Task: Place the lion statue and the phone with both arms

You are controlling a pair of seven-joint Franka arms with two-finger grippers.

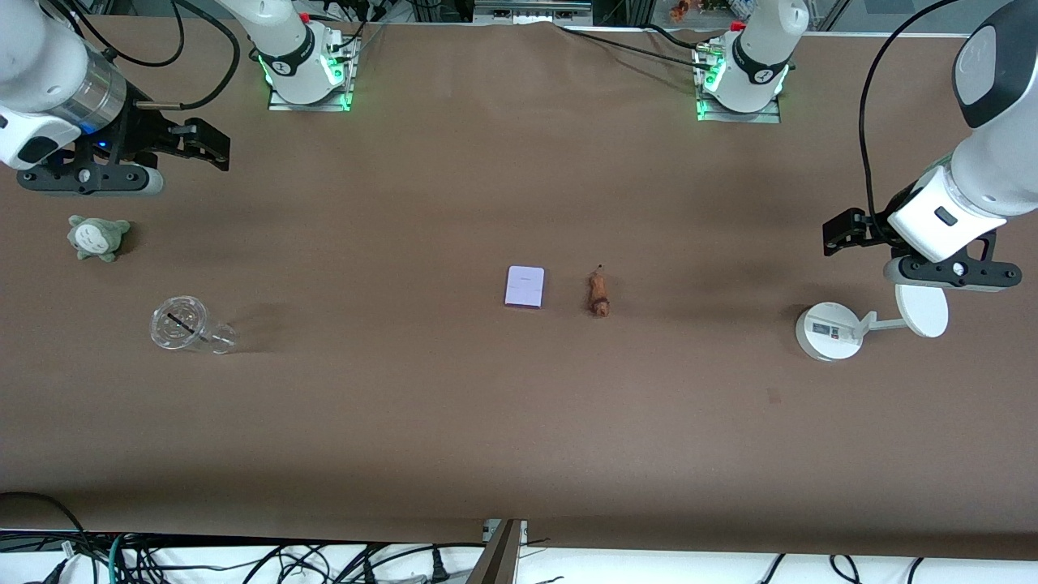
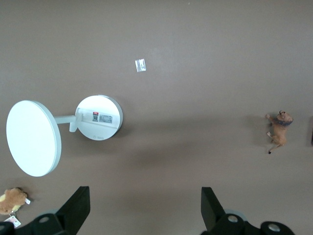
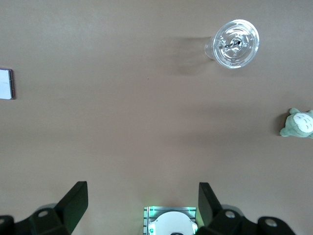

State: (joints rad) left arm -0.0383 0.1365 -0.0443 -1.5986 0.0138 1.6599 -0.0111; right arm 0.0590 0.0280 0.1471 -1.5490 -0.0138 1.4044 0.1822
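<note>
The phone [image 1: 525,287], flat with a pale lavender face, lies on the brown table near the middle. Its edge shows in the right wrist view [image 3: 6,83]. The lion statue [image 1: 599,294], tiny and orange-brown, lies on its side just beside the phone, toward the left arm's end. It also shows in the left wrist view [image 2: 280,129]. My left gripper [image 1: 842,230] hangs open and empty over the table by the white stand, its jaws wide apart [image 2: 144,198]. My right gripper [image 1: 204,146] hangs open and empty over the right arm's end of the table [image 3: 142,196].
A white round-based stand [image 1: 829,331] with a disc head [image 2: 32,138] sits at the left arm's end. A small brown plush with a tag [image 2: 12,199] lies near it. A clear cup [image 1: 180,324] and a grey-green plush [image 1: 97,236] sit at the right arm's end.
</note>
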